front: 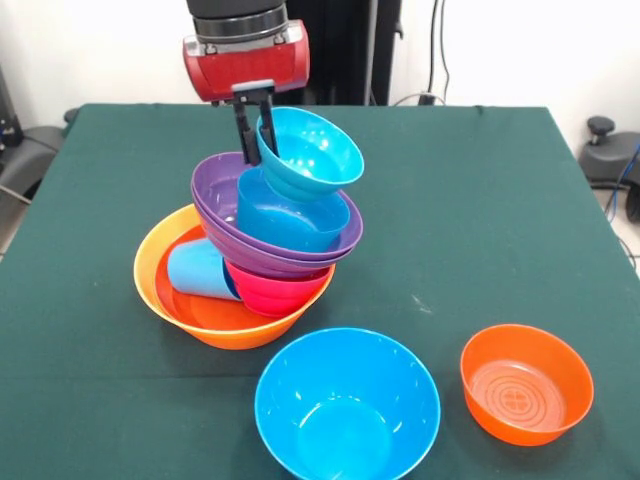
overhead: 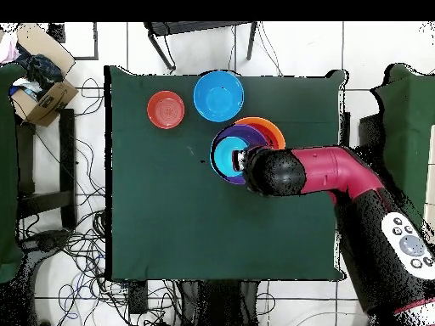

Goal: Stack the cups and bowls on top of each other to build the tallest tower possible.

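Observation:
The tower leans on the left half of the table. Its base is a large orange bowl (front: 215,325) (overhead: 270,129). Inside it the light blue cup (front: 198,270) lies on its side beside a magenta bowl (front: 278,293). Two purple bowls (front: 215,200) (overhead: 223,176) rest above, holding a blue bowl (front: 290,220). Just above the pile I hold a tilted cyan bowl (front: 310,155) (overhead: 228,155). My gripper (front: 258,142) comes down from behind, one black finger on each side of the cyan bowl's left rim, shut on it. In the overhead view the arm covers the fingers.
A large blue bowl (front: 346,408) (overhead: 218,96) stands alone near the front edge, and a smaller red-orange bowl (front: 526,384) (overhead: 166,109) sits to its right. The red arm (overhead: 327,174) reaches across the table's side toward the pile.

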